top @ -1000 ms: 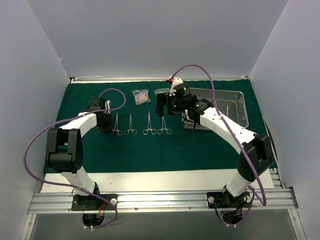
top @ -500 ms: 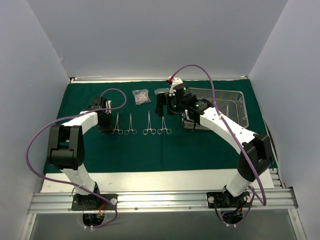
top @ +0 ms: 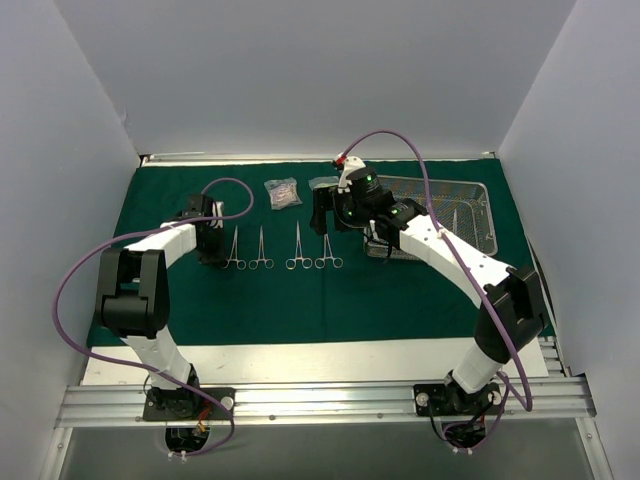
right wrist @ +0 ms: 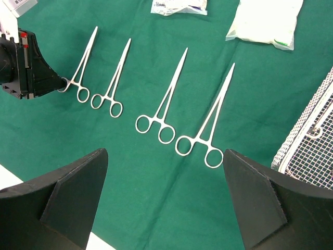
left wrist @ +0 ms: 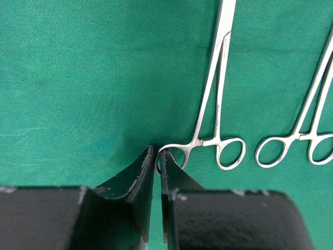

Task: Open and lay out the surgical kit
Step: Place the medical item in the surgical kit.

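A white bench [top: 300, 360] shows as a strip along the near edge. A ribbed metal rail [top: 330, 402] runs across its front. Plain pale walls [top: 300, 70] enclose three sides.

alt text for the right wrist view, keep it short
Four steel scissor-handled tools lie in a row on a green cloth, seen between the open fingers of the right gripper. The left gripper pinches a ring of the leftmost tool; two packets lie beyond the row, and a wire-mesh tray shows at right.
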`<action>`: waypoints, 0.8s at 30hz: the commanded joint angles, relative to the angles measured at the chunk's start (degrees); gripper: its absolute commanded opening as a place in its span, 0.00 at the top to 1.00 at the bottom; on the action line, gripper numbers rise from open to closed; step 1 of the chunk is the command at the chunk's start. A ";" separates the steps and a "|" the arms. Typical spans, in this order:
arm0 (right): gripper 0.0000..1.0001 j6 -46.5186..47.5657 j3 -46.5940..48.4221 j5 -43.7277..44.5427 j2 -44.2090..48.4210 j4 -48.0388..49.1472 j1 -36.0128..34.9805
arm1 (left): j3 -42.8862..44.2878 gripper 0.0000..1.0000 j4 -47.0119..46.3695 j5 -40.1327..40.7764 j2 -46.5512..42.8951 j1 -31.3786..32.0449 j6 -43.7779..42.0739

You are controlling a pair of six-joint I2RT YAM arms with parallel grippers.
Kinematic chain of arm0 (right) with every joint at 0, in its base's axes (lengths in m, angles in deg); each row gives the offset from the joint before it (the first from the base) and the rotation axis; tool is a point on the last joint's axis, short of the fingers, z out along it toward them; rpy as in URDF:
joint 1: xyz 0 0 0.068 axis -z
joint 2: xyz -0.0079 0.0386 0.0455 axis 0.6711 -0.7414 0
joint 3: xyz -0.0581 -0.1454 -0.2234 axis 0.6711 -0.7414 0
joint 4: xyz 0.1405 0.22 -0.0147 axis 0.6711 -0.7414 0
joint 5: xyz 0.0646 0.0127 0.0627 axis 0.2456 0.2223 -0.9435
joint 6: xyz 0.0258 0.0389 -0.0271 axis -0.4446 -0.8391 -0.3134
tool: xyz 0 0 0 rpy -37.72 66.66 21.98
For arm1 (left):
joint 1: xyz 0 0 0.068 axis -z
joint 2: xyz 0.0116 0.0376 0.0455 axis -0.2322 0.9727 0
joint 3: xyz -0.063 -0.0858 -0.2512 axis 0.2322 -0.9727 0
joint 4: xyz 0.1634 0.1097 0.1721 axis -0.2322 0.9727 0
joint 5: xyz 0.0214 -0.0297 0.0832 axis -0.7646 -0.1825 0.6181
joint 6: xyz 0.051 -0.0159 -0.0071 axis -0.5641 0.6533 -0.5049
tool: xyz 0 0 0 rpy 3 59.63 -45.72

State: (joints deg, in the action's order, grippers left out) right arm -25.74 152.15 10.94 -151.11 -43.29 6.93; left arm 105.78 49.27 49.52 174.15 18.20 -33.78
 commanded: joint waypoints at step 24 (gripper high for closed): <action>0.12 0.38 -0.52 -0.67 0.92 1.32 0.33 | 2.28 0.72 -0.77 1.56 0.51 0.85 1.90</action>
State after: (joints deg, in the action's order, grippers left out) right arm -25.76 152.11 10.90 -151.11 -43.09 6.93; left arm 105.80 49.29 49.76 174.17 18.97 -32.78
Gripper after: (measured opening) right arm 0.879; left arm 0.270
